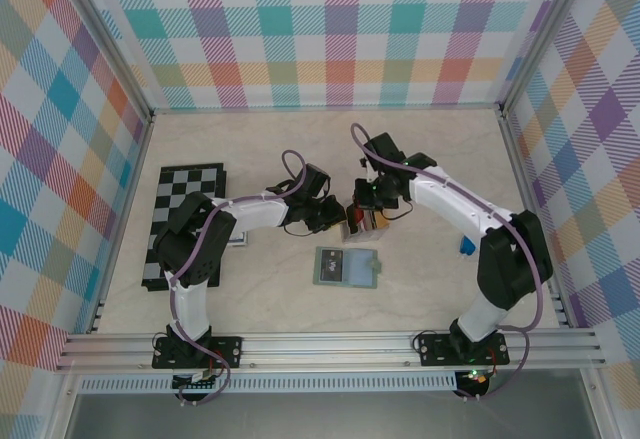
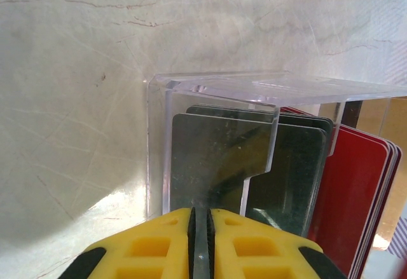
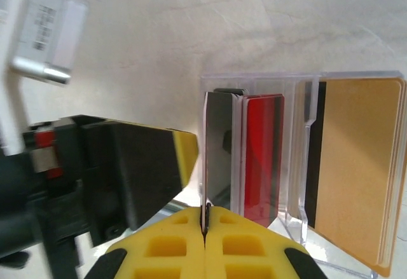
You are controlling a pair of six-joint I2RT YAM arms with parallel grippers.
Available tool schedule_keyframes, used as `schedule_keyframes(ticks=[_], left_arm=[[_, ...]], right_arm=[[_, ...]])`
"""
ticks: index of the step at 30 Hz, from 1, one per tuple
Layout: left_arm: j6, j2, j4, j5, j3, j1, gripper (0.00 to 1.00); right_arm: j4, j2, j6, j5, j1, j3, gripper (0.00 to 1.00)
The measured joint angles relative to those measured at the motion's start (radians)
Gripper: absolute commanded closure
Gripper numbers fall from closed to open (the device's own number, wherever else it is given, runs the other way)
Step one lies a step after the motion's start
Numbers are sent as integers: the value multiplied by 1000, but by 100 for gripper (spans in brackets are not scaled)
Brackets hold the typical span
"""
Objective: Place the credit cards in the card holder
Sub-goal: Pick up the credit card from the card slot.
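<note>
Right claw (image 3: 205,225) closed on dark grey card (image 3: 218,145), card standing at its 12 o'clock; left claw (image 2: 201,228) pinches clear rack (image 2: 216,87).

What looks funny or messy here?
Nothing looks spilled, broken or crooked. The cards stand upright in their clear rack, and the chessboard lies flat at the left. The right gripper pinches a dark card by its edge.

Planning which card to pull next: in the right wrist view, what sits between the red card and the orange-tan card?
A clear stand divider and a black card, directly beside the orange-tan card, shown in the right wrist view.
</note>
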Motion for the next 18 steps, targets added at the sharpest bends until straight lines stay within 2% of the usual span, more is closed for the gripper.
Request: schedule_keyframes(ticks=[13,18], left_arm=[[0,0,0,0,0,0,85],[3,-3,-4,-2,0,0,76]], right_arm=[[-52,-36,-13,145,-1,-20,96],[-45,-93,-7,144,-2,-55,96]])
